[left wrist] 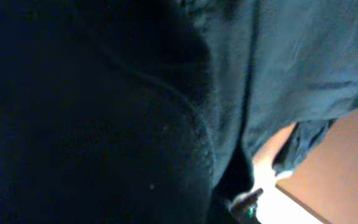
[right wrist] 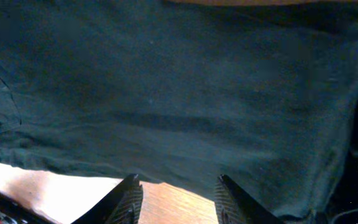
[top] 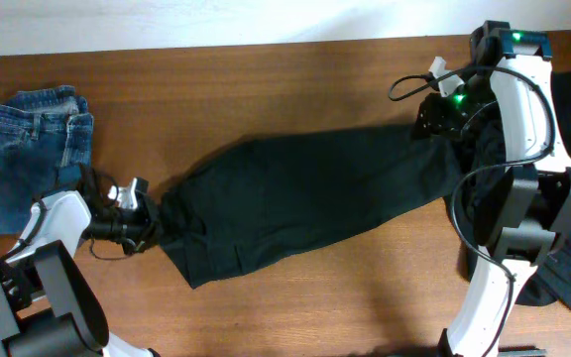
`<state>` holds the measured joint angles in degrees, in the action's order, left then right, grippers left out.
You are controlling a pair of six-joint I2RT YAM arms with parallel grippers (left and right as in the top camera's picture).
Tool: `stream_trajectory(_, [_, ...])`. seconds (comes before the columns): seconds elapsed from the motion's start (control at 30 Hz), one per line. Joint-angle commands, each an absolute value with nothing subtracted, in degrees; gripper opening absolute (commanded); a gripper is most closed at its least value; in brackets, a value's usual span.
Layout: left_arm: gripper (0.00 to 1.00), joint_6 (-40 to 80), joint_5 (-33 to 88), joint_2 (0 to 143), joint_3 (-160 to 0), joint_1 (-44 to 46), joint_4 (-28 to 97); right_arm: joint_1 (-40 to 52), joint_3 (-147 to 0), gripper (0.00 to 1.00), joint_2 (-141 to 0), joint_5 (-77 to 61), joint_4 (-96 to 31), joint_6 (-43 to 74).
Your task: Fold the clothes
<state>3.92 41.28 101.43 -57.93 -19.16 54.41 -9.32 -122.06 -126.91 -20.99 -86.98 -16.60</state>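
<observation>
The black garment (top: 305,193) spreads across the table (top: 266,69), jeans (top: 28,159) apart

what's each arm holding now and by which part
Right fingers are apart above the table, holding nothing. Left fingers are at the black garment's left end; whether they hold it cannot be told.
</observation>
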Motion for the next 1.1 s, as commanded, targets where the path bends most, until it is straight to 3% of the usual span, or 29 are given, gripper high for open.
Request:
stream_trajectory(0.0, [0.24,3.14,40.93,99.98,-58.22,-19.11,62.89,-9.54,-123.17,0.43,-126.72,-20.27,-86.85,-17.12])
stream_trajectory(0.2, [0.59,3.16,34.92,99.98,-58.19,-19.14,71.83,-9.54,-123.17,0.43,-126.69,-20.27,-86.78,-17.12])
stream_trajectory(0.33, [0.63,5.08,27.51,99.98,-58.19,-19.14,71.48,-9.54,-123.17,0.43,-126.72,-20.27,-86.76,-17.12])
stream_trajectory(0.57, [0.69,18.90,10.50,99.98,-58.24,-19.14,67.77,-9.54,-123.17,0.44,-126.72,-20.27,-86.52,-17.12])
stream_trajectory(0.7, [0.69,19.66,17.43,99.98,-58.24,-19.14,62.37,-9.54,-123.17,0.43,-126.72,-20.27,-86.39,-17.12])
stream_trajectory(0.83, [0.61,19.68,22.33,99.98,-58.24,-18.87,58.39,-9.45,-123.17,0.43,-126.72,-20.27,-86.35,-17.12])
stream_trajectory(1.0, [0.50,19.18,22.68,99.98,-58.22,-13.41,58.43,-9.41,-123.17,0.44,-126.72,-20.29,-86.37,-17.10])
stream_trajectory(1.07, [0.38,19.05,17.63,99.98,-58.22,-9.80,56.71,-9.41,-123.17,0.44,-126.72,-20.29,-86.39,-17.10])
